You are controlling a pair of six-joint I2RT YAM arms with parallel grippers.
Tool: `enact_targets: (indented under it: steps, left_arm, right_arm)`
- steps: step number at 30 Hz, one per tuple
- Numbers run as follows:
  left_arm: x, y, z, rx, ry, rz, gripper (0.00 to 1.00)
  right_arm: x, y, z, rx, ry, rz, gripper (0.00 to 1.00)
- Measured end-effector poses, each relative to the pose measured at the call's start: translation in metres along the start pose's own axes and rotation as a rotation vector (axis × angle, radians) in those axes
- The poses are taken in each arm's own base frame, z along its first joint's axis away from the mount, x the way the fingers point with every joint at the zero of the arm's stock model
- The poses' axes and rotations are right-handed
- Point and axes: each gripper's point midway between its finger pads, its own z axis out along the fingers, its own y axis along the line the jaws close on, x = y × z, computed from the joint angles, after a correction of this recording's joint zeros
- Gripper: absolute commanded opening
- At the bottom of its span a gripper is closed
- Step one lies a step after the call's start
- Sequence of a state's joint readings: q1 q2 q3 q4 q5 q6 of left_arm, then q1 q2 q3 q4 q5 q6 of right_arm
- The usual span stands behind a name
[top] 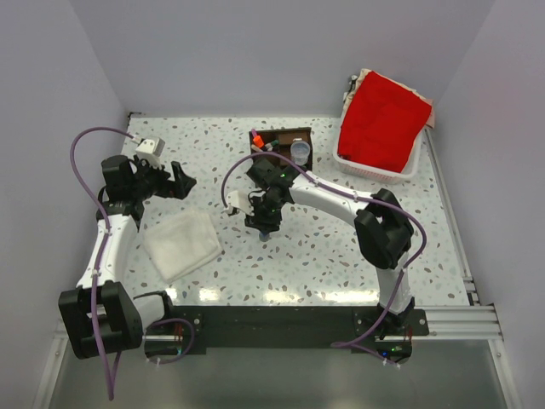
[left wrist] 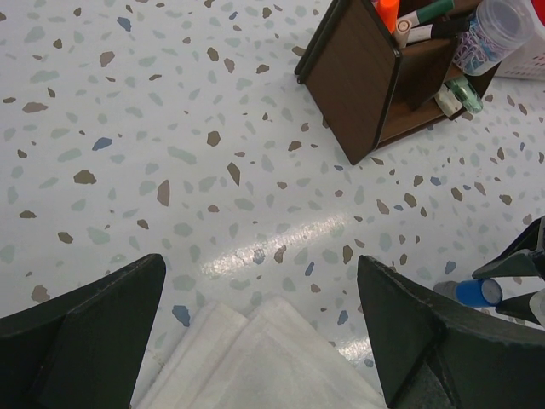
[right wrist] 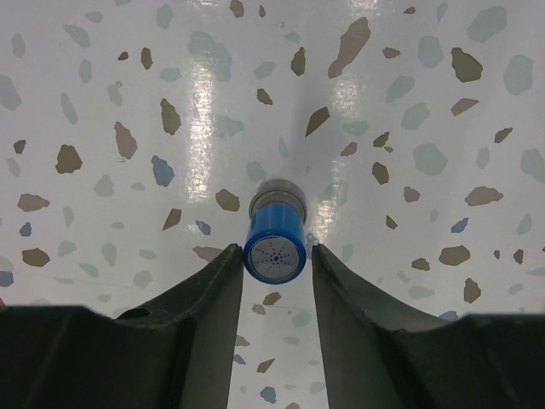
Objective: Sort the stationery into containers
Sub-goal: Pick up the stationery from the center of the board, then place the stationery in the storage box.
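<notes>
Right gripper (top: 262,226) lowered onto the terrazzo table (right wrist: 128,85) in front of the dark wooden desk organizer (left wrist: 349,85). Its jaws are drawn close on either side of the blue-capped grey stick (right wrist: 274,245), which is seen end-on, cap towards the wrist camera. Whether the pads already press the cap cannot be told. The cap is centred between the fingers, presumably so that the stick is not pushed aside by the closing. Left gripper (left wrist: 260,266) is spread wide and empty above the folded white cloth (left wrist: 272,358), apparently parked clear of the working arm. An orange highlighter (left wrist: 387,10) and a clear pot of paper clips (left wrist: 490,38) are already held in the organizer.
</notes>
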State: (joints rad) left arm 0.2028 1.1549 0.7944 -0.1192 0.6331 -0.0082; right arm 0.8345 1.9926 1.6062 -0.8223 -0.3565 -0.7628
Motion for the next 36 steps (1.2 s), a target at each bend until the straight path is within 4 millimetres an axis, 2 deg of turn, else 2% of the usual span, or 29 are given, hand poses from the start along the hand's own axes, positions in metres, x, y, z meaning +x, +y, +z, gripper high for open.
enact_targets:
  steps: [3, 7, 13, 16, 18, 21, 25, 28, 31, 33, 36]
  left_arm:
    - [0.000, 0.000, 0.000, 0.000, -0.001, -0.003, 1.00]
    - [-0.001, 0.000, 0.000, 0.000, -0.003, -0.006, 1.00]
    - [-0.002, -0.001, 0.000, 0.004, -0.008, -0.005, 1.00]
    - [-0.005, -0.002, 0.001, 0.009, -0.018, -0.005, 1.00]
    - [-0.007, -0.002, 0.001, 0.012, -0.027, -0.007, 1.00]
    - [-0.009, -0.002, 0.002, 0.015, -0.036, -0.008, 1.00]
    - [-0.010, -0.004, 0.002, 0.021, -0.038, -0.012, 1.00]
    - [-0.009, -0.004, 0.003, 0.025, -0.036, -0.020, 1.00]
    - [-0.009, -0.005, 0.003, 0.028, -0.036, -0.027, 1.00]
    - [-0.011, -0.005, 0.003, 0.029, -0.042, -0.028, 1.00]
    - [-0.014, -0.005, 0.004, 0.031, -0.053, -0.020, 1.00]
  right_arm:
    - [0.000, 0.000, 0.000, 0.000, 0.000, 0.001, 0.31]
    - [0.000, 0.000, 0.000, 0.000, -0.001, 0.004, 0.26]
    - [0.000, -0.001, -0.001, 0.008, 0.003, 0.012, 0.26]
    - [-0.004, -0.006, -0.009, 0.031, 0.009, 0.017, 0.26]
    - [-0.015, -0.016, -0.022, 0.066, -0.009, 0.017, 0.26]
    - [-0.036, -0.043, -0.052, 0.153, -0.063, 0.021, 0.26]
    - [-0.053, -0.088, -0.109, 0.302, -0.136, 0.055, 0.25]
    - [-0.052, -0.117, -0.148, 0.404, -0.164, 0.083, 0.25]
    - [-0.045, -0.141, -0.175, 0.481, -0.167, 0.110, 0.25]
    - [-0.036, -0.152, -0.184, 0.511, -0.152, 0.128, 0.25]
    - [-0.021, -0.165, -0.184, 0.528, -0.118, 0.151, 0.25]
